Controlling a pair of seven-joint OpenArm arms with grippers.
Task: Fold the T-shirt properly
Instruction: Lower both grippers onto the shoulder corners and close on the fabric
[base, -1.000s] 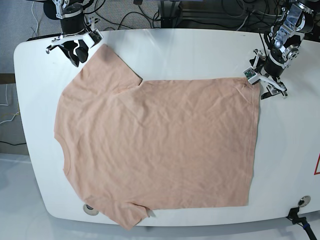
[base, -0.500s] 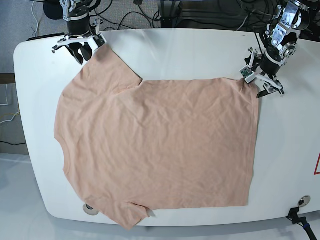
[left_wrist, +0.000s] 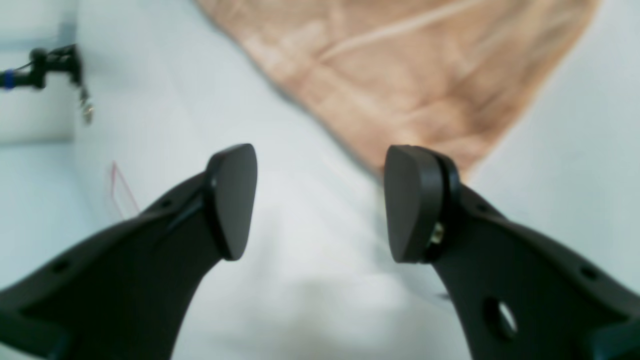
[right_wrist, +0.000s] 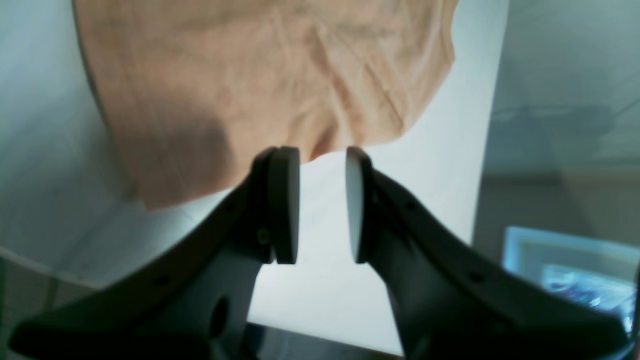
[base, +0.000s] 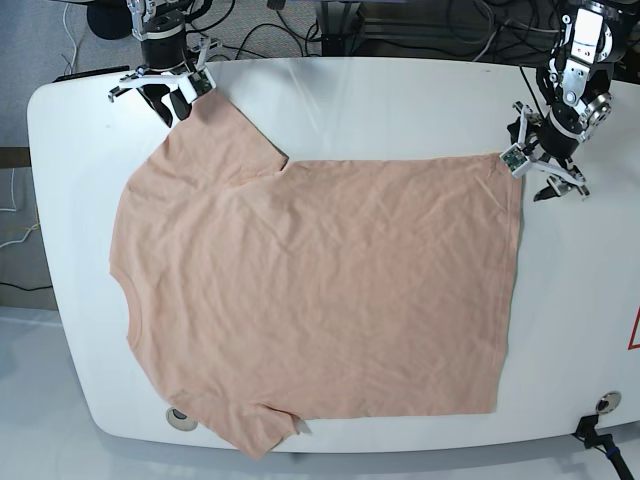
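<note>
The T-shirt (base: 320, 300) lies flat, long axis left-right, collar pointing left.

No readable text, label, brand or number shows anywhere; only part of a red line mark (base: 634, 331) on the table's (base: 400, 95) right edge, illegible.

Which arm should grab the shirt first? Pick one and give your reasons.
Probably the left gripper: its jaws stand partly open right at the T-shirt hem corner. The right gripper waits by the sleeve with a narrower gap.
</note>
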